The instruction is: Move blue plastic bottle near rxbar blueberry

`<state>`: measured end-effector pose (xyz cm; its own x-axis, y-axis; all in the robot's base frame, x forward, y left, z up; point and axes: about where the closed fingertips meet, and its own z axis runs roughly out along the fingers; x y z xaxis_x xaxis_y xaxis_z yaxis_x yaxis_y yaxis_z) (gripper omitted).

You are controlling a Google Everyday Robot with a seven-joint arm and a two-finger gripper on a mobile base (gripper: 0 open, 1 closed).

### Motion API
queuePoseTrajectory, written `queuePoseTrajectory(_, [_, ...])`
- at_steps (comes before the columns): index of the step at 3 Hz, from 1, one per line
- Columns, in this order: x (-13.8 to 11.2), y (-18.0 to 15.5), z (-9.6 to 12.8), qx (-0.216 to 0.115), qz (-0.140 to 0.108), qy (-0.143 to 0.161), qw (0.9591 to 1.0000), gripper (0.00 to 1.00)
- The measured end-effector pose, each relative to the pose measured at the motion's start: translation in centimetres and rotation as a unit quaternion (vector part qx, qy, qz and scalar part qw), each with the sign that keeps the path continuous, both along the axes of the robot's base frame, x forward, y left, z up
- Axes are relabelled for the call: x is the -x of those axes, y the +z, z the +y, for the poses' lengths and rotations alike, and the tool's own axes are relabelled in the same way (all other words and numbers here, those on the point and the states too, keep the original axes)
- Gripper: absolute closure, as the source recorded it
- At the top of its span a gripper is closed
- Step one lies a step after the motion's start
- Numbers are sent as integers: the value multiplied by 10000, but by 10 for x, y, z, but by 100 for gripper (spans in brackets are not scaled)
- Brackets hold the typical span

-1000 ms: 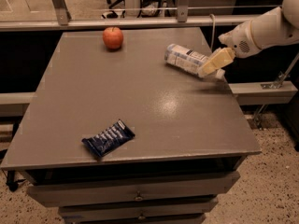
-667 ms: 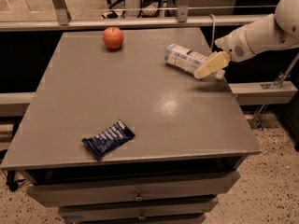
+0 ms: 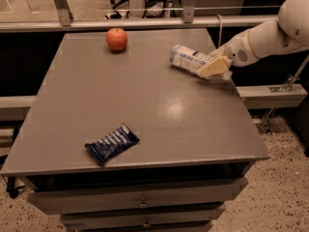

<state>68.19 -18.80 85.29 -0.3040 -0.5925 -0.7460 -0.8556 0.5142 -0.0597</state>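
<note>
Camera view: grey worktop (image 3: 159,110), three items, one gripper.
Blue plastic bottle (image 3: 189,58) lies on its side right of red apple (image 3: 116,39). Gripper (image 3: 215,67) sits at the bottle's right end; cannot tell how the jaws stand. Rxbar blueberry (image 3: 112,143) lies well apart, nearer the front than the apple.

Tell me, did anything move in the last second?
Hardly anything. The robot's wrist dipped a little, and the gripper edged slightly left against the right end of the bottle, which lies on its side on the table. I can't tell whether it has taken hold. The bottle, the bar and the apple stayed where they were.
</note>
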Motion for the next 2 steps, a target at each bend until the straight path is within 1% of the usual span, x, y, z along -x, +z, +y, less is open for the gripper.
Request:
queuePoseTrajectory(1, [15, -1, 18, -32, 213, 317, 9993, 64])
queuePoseTrajectory(2, [40, 5, 43, -117, 492, 869, 9949, 87])
